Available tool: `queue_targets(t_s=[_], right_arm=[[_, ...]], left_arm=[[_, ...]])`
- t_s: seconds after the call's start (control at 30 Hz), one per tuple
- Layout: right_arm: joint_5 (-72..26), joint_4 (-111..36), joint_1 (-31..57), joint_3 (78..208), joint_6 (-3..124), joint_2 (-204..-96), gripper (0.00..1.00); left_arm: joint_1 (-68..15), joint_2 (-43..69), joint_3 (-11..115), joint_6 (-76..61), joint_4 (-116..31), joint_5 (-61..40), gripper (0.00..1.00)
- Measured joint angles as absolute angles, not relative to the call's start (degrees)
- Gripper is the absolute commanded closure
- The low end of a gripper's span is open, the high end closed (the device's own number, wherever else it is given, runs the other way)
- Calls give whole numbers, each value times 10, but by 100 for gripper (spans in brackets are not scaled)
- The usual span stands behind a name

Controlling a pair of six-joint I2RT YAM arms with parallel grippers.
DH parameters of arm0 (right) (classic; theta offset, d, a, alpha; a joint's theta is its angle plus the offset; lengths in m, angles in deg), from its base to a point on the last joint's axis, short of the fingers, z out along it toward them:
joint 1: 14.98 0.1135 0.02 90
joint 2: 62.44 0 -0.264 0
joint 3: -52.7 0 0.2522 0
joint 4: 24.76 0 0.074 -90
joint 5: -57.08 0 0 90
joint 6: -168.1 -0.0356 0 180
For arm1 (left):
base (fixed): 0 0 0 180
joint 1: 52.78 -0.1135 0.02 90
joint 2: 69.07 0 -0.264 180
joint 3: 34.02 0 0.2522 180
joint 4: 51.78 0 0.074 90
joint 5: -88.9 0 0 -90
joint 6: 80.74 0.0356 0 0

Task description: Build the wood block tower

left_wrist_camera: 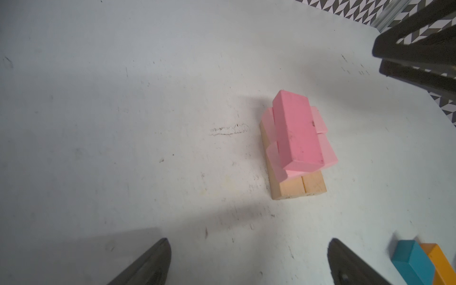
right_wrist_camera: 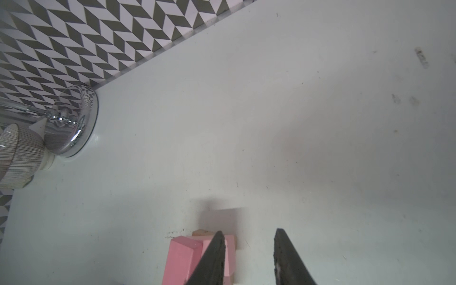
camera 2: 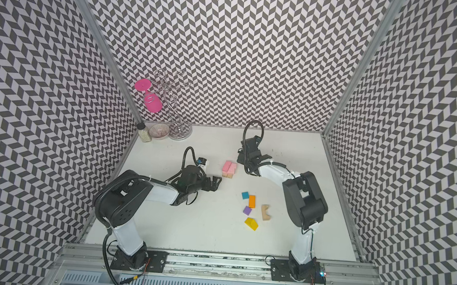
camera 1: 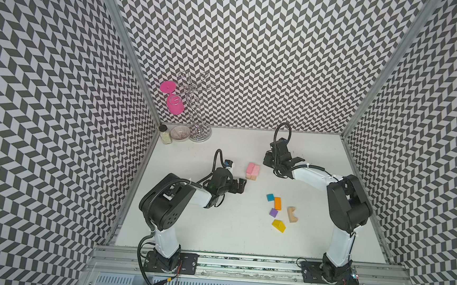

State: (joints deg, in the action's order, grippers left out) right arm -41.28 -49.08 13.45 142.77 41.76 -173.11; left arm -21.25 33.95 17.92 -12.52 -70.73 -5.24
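The left end effector (left_wrist_camera: 248, 239) and right end effector (right_wrist_camera: 249, 231) are seen open and empty, flanking the pink-topped tower (camera 1: 252, 171).

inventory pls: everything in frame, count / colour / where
tan bars: 2, tan, side by side, bottom of the stack
slabs: 2, pale pink, across the tan bars
pink block: 1, deeper pink, top of the stack
teal cube: 1, teal, loose, right of middle
orange slab: 1, orange, beside the teal cube
purple cube: 1, purple, loose
roof piece: 1, yellow, loose
arch: 1, tan, loose
jar: 1, black lid, far left corner
bowl: 1, pale, beside the jar
rack: 1, chrome, beside the bowl
goblet: 1, pink, hung upside down on the rack
table: 1, white
left gripper: black, open, empty
right gripper: black, open, empty
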Motion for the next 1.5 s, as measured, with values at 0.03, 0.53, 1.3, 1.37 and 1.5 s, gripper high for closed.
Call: queue_targets(t_s=[0.03,0.53,1.3,1.37,1.5], right_arm=[[-407,-490,134,1434,420,-1739,67],[-354,-486,134,1462,432,-1808,68],[-331,-471,136,1448,429,-1808,71],[-331,-470,137,1445,428,-1808,71],[-329,-465,141,1439,424,-1808,71]], left_arm=[[-213,343,184,-125,-706,-52,0],[-213,362,207,-125,-704,-47,0],[-213,363,208,-125,-704,-38,0],[-213,363,208,-125,-704,-38,0],[-213,363,208,-125,-704,-37,0]])
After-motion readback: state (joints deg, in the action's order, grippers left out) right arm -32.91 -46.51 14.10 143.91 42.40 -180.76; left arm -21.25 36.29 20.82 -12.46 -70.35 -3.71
